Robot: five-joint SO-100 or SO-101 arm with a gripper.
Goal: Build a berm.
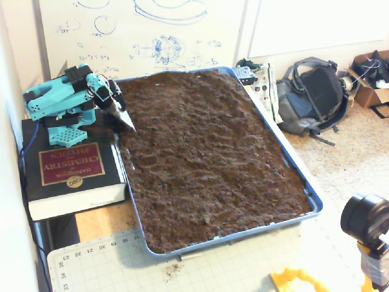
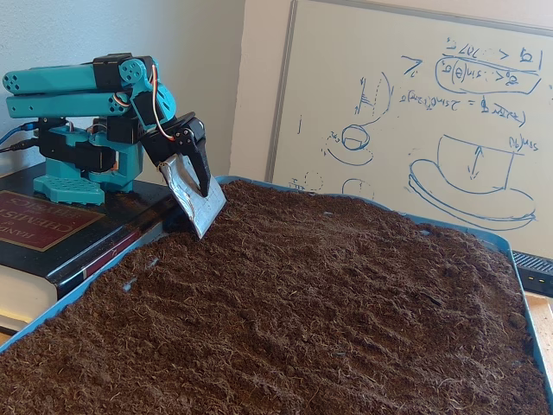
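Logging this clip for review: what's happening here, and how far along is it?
A teal arm mounted on a thick book holds a flat silvery scoop blade at its end effector, tilted down with its lower edge at the soil near the blue tray's left rim. The soil is only lightly rippled across the tray; no raised berm is visible yet, so the work looks barely begun.

Teal printed arm point(image 2: 78, 93), black servos, orange-white wires

The arm point(image 1: 58, 106) stands on a book point(image 1: 73, 173) left of the soil tray point(image 1: 292, 167).
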